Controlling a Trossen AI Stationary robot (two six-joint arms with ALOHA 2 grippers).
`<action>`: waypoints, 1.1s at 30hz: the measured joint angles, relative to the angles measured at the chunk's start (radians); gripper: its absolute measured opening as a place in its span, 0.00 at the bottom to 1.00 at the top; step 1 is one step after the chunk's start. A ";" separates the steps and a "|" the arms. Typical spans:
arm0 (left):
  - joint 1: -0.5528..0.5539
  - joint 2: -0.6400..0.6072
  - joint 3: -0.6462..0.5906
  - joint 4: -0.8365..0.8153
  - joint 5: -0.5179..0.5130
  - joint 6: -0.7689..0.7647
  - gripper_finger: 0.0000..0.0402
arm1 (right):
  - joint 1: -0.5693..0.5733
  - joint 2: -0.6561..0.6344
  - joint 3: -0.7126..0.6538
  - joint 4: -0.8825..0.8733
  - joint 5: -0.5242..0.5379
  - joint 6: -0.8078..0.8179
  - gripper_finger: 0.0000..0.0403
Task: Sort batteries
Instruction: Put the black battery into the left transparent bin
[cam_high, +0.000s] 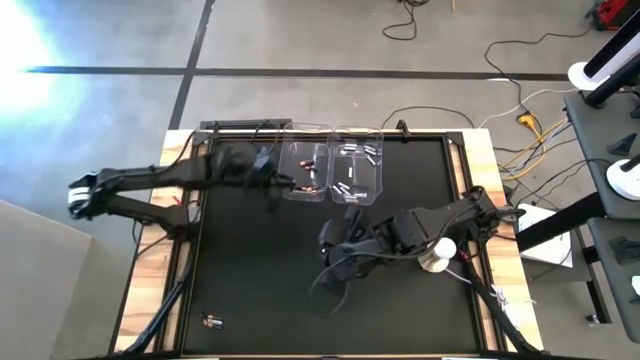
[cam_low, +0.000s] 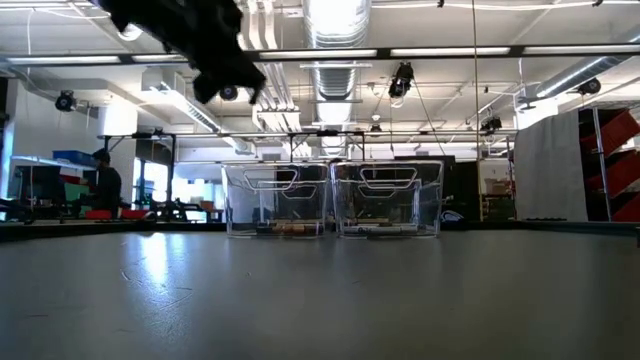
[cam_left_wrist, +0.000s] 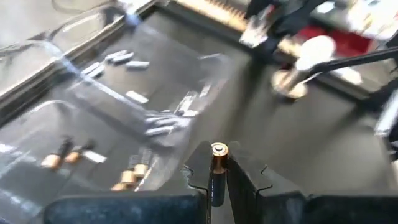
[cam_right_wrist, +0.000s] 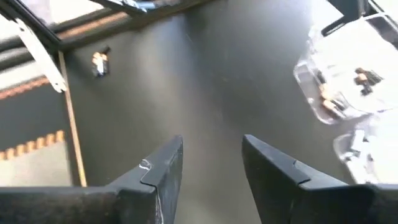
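While a dark, copper-tipped battery (cam_left_wrist: 217, 163) sits pinched upright between my left gripper (cam_left_wrist: 216, 180) jaws, I hold it just short of the two clear bins (cam_high: 332, 168). Ahead of the jaws, the left bin (cam_left_wrist: 93, 158) holds the copper-tipped cells and the right bin (cam_left_wrist: 146, 87) the silver ones. I judge this is the carry step: next I must move over the copper bin and release. My right gripper (cam_right_wrist: 211, 163) hovers over bare tabletop (cam_right_wrist: 205, 87), jaws parted and empty, with a few stray batteries (cam_right_wrist: 99, 61) far ahead of them.
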 joint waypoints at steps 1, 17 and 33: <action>0.042 0.038 0.025 -0.014 0.033 0.025 0.03 | -0.003 -0.001 0.000 -0.015 0.003 -0.008 0.38; 0.230 0.630 0.575 -0.560 0.061 0.496 0.03 | -0.109 -0.146 0.005 -0.114 0.070 -0.091 0.37; 0.290 1.022 0.917 -0.772 0.058 0.631 0.03 | -0.110 -0.291 0.003 -0.330 0.238 -0.050 0.33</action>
